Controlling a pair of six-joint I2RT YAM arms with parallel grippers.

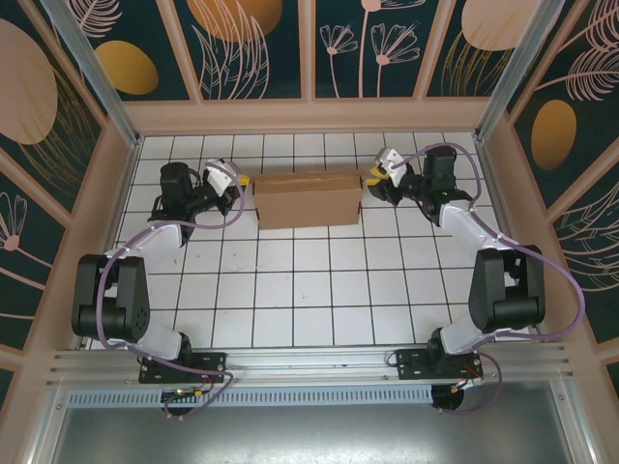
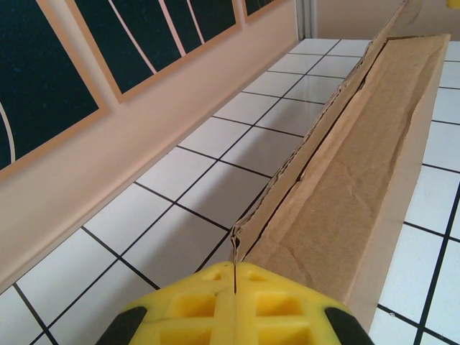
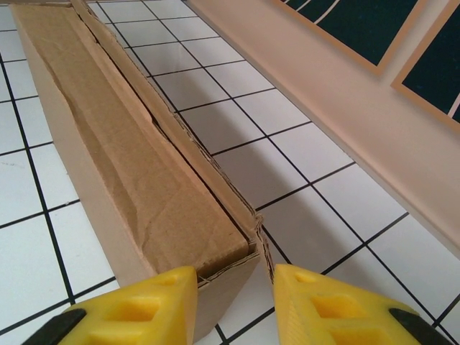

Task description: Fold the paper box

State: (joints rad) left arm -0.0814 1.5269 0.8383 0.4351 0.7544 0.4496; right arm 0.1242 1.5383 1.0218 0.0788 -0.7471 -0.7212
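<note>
The left pincer (image 2: 235, 277) was closed, its yellow fingers (image 2: 287, 302) pressed together with a thin dark line between them; it stood right at the left end of the paper box (image 2: 345, 187), where a raw edge of cardboard came down to meet that line; whether a thin flap was pinched there, I could not tell. The right pincer (image 3: 233, 273) was open, its two yellow fingers (image 3: 144, 305) apart, and the near corner of the paper box (image 3: 129, 158) stood in the gap between them; one finger was in front of the box's end, the other was beside the loose flap, on the side of the desk (image 3: 302, 158).

The box was plain brown cardboard, long and rectangular, already in a box shape; its upper face was wrinkled, with soft creases along the length; along the far side a flap with a rough die-cut edge was not fully tucked in, so a dark narrow slit ran along the seam.

From above, the paper box (image 1: 308, 198) lay crosswise on the far part of the white tiled desk (image 1: 290, 290), between the left pincer (image 1: 242, 182) and the right pincer (image 1: 370, 177), one at each end; behind it rose a beige wall (image 1: 300, 116) with dark painted panels (image 1: 251, 39).
</note>
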